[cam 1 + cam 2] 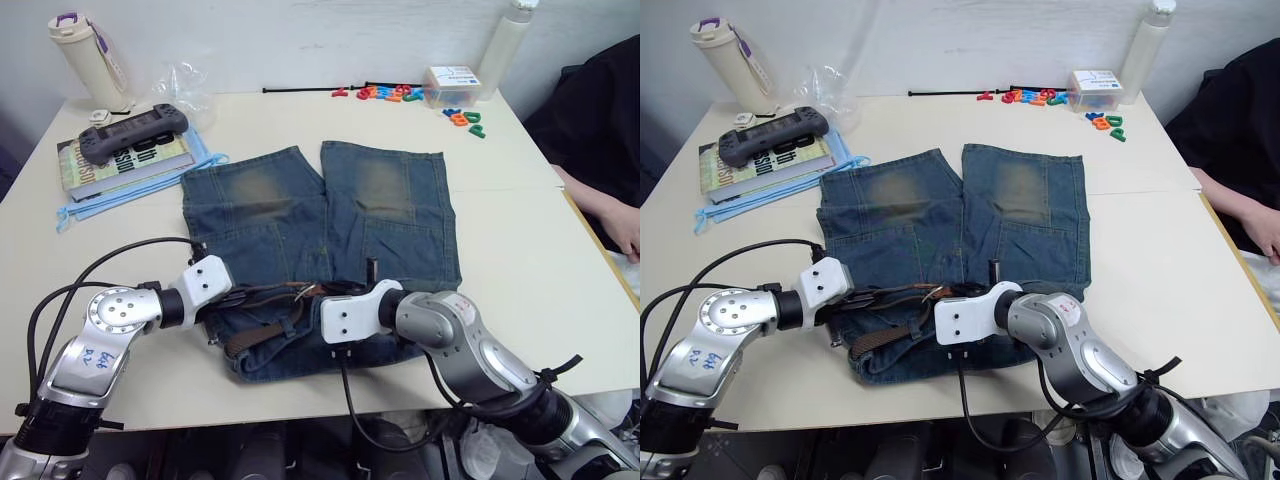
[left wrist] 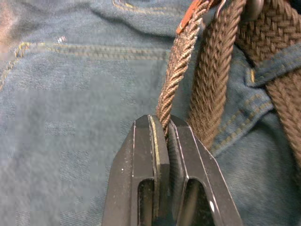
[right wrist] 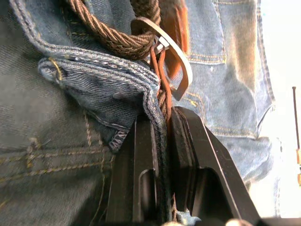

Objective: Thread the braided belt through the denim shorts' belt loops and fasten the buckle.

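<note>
The denim shorts [image 1: 300,200] lie flat in the middle of the table, waistband toward me. The braided belt [image 1: 268,296] lies bunched along the waistband. My left gripper [image 1: 238,293] is at the belt's left part, shut on one brown woven strand [image 2: 174,80]. A belt loop [image 2: 277,63] crosses the strap beside it. My right gripper [image 1: 318,294] is just right of the left one, over the waistband's middle. It is shut on the belt's reddish leather end just below the silver buckle [image 3: 181,61], with a fold of the denim waistband [image 3: 99,75] pinched alongside.
At the back left are a stack of books [image 1: 125,160] with a game controller [image 1: 133,131] on top, a bottle [image 1: 90,55] and a plastic bag [image 1: 185,85]. Coloured letters [image 1: 400,95] and a small box [image 1: 452,85] lie at the back right. A person's hand [image 1: 625,230] rests at the right edge.
</note>
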Action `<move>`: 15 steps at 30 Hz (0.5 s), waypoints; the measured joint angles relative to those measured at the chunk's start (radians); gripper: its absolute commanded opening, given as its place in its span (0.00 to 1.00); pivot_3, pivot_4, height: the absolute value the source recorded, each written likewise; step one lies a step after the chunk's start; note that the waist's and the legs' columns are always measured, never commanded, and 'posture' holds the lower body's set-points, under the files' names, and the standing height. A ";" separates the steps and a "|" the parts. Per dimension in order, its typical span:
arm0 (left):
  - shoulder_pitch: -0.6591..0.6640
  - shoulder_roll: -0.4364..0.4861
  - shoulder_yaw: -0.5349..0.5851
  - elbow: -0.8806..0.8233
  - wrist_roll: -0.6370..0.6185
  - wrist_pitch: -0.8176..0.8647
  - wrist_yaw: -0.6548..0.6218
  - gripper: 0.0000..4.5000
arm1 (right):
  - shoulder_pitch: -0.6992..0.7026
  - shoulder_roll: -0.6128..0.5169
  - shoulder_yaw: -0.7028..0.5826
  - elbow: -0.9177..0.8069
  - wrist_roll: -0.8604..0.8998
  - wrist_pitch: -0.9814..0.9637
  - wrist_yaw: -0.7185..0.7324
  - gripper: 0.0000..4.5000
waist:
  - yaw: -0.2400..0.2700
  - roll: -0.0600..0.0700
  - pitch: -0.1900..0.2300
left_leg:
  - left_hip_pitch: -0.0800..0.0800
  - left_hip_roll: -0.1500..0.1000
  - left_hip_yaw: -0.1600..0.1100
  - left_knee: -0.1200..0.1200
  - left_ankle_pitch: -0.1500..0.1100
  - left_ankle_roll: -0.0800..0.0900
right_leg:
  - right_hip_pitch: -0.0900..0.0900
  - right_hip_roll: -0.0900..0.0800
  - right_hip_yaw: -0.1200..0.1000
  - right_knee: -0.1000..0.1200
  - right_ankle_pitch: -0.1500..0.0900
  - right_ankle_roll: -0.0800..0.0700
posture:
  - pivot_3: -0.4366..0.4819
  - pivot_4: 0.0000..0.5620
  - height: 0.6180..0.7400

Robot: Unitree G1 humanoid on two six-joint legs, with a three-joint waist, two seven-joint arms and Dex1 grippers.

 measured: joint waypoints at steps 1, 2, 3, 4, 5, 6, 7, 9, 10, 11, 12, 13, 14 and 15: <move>-0.004 -0.002 -0.001 0.005 0.001 -0.002 -0.001 0.00 | -0.002 0.005 0.000 0.004 -0.004 -0.003 0.002 0.00 | 0.000 0.000 0.000 | 0.000 0.000 0.001 0.000 0.001 0.001 | -0.001 0.000 0.000 0.000 0.000 0.000 | 0.48 0.27 0.81; -0.008 -0.003 -0.002 0.010 0.004 -0.007 -0.004 0.00 | -0.004 0.013 0.000 0.013 -0.010 -0.010 0.006 0.00 | -0.001 0.000 0.000 | 0.000 0.000 0.001 0.000 0.001 0.001 | -0.001 0.000 0.000 0.001 0.000 0.000 | 0.48 0.27 0.81; -0.009 -0.004 -0.004 0.010 0.006 -0.011 -0.007 0.00 | -0.005 0.017 0.000 0.019 -0.013 -0.013 0.007 0.00 | -0.002 0.000 0.000 | 0.000 0.000 0.002 0.000 0.001 0.001 | -0.001 0.001 0.000 0.001 0.000 0.000 | 0.48 0.27 0.81; -0.011 -0.004 -0.007 0.010 0.007 -0.013 -0.008 0.00 | -0.005 0.021 -0.001 0.021 -0.015 -0.015 0.008 0.00 | -0.002 0.000 0.000 | 0.000 0.001 0.002 0.000 0.001 0.001 | -0.002 0.000 0.000 0.001 0.000 0.000 | 0.48 0.27 0.81; -0.013 -0.008 -0.008 0.011 0.009 -0.015 -0.008 0.00 | -0.005 0.025 -0.001 0.025 -0.018 -0.016 0.009 0.00 | -0.002 0.000 0.000 | 0.000 0.001 0.002 0.000 0.001 0.001 | -0.002 0.000 0.000 0.001 0.000 0.000 | 0.48 0.27 0.81; -0.017 -0.014 -0.012 0.011 0.011 -0.021 -0.009 0.00 | -0.007 0.032 -0.002 0.032 -0.024 -0.016 0.012 0.00 | -0.002 0.000 0.000 | 0.000 0.001 0.002 0.000 0.001 0.001 | -0.002 0.000 0.000 0.001 0.000 0.000 | 0.48 0.27 0.81; -0.021 -0.015 -0.018 0.011 0.014 -0.023 -0.010 0.00 | -0.009 0.036 -0.002 0.035 -0.027 -0.016 0.015 0.00 | -0.002 0.000 0.000 | 0.000 0.001 0.002 0.000 0.001 0.001 | -0.002 0.000 0.001 0.001 0.000 0.000 | 0.48 0.27 0.81; -0.025 -0.019 -0.021 0.011 0.018 -0.024 -0.011 0.00 | -0.011 0.044 -0.003 0.038 -0.032 -0.017 0.019 0.00 | -0.002 0.000 0.000 | 0.000 0.001 0.002 0.000 0.001 0.001 | -0.002 0.000 0.001 0.002 0.000 0.000 | 0.48 0.27 0.81; -0.028 -0.023 -0.022 0.011 0.021 -0.022 -0.010 0.00 | -0.012 0.049 -0.003 0.039 -0.034 -0.018 0.020 0.00 | -0.002 0.000 0.000 | 0.000 0.001 0.002 0.000 0.001 0.001 | -0.002 0.000 0.001 0.002 0.000 0.000 | 0.48 0.27 0.81; -0.030 -0.030 -0.023 0.011 0.024 -0.017 -0.006 0.00 | -0.012 0.052 -0.004 0.041 -0.037 -0.018 0.021 0.00 | -0.001 0.000 0.000 | 0.000 0.001 0.002 0.000 0.001 0.001 | -0.002 0.000 0.001 0.002 0.000 0.000 | 0.48 0.27 0.81; -0.032 -0.039 -0.023 0.011 0.026 -0.009 -0.002 0.00 | -0.012 0.054 -0.006 0.044 -0.039 -0.018 0.022 0.00 | -0.001 0.000 0.000 | 0.000 0.001 0.002 0.000 0.001 0.001 | -0.002 0.000 0.001 0.002 0.000 0.000 | 0.48 0.27 0.81; -0.034 -0.053 -0.024 0.010 0.028 0.004 0.005 0.00 | -0.012 0.057 -0.006 0.048 -0.042 -0.018 0.023 0.00 | 0.000 0.000 0.000 | 0.000 0.001 0.002 0.000 0.001 0.001 | -0.002 0.000 0.001 0.002 0.000 0.000 | 0.48 0.27 0.81; -0.037 -0.070 -0.023 0.010 0.029 0.025 0.016 0.00 | -0.012 0.062 -0.009 0.056 -0.045 -0.017 0.023 0.00 | 0.001 0.000 0.000 | 0.000 0.001 0.002 0.001 0.001 0.001 | -0.002 0.000 0.001 0.002 0.000 0.000 | 0.48 0.27 0.81; -0.038 -0.086 -0.024 0.008 0.028 0.043 0.024 0.00 | -0.012 0.065 -0.011 0.060 -0.046 -0.017 0.024 0.00 | 0.001 0.000 0.000 | 0.000 0.001 0.002 0.001 0.001 0.001 | -0.001 0.000 0.001 0.002 0.000 0.000 | 0.48 0.27 0.81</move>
